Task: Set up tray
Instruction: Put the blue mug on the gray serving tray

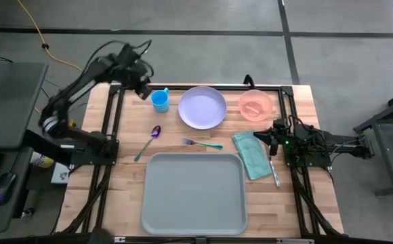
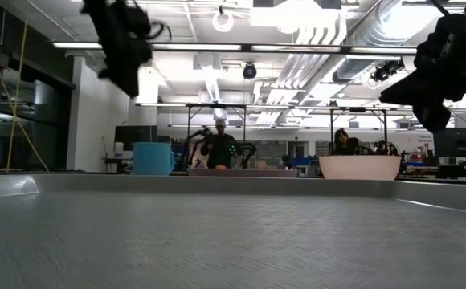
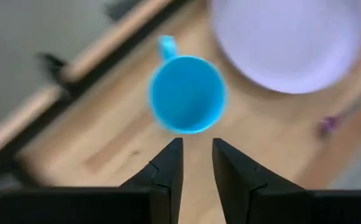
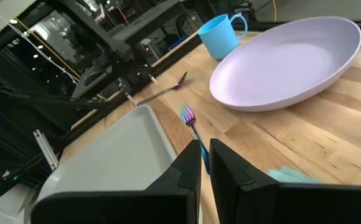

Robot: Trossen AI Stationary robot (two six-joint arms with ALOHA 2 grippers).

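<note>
Left gripper [image 1: 143, 89] hangs over the table's far-left part, just beside the blue cup [image 1: 160, 99], fingers partly open, holding nothing. The tray [image 1: 194, 193] lies well apart from it, at the near centre edge. Tray: grey-blue, flat, rectangular, rounded corners, low rim, bare. Between cup and tray lie a spoon [image 1: 148, 139] and fork [image 1: 202, 143]. The lilac plate [image 1: 202, 107] is bare; the pink bowl [image 1: 255, 106] holds a pale object, unidentifiable. Right gripper [image 1: 272, 137] sits by the teal cloth [image 1: 252, 154], just right of the tray, fingers nearly closed, holding nothing.
</note>
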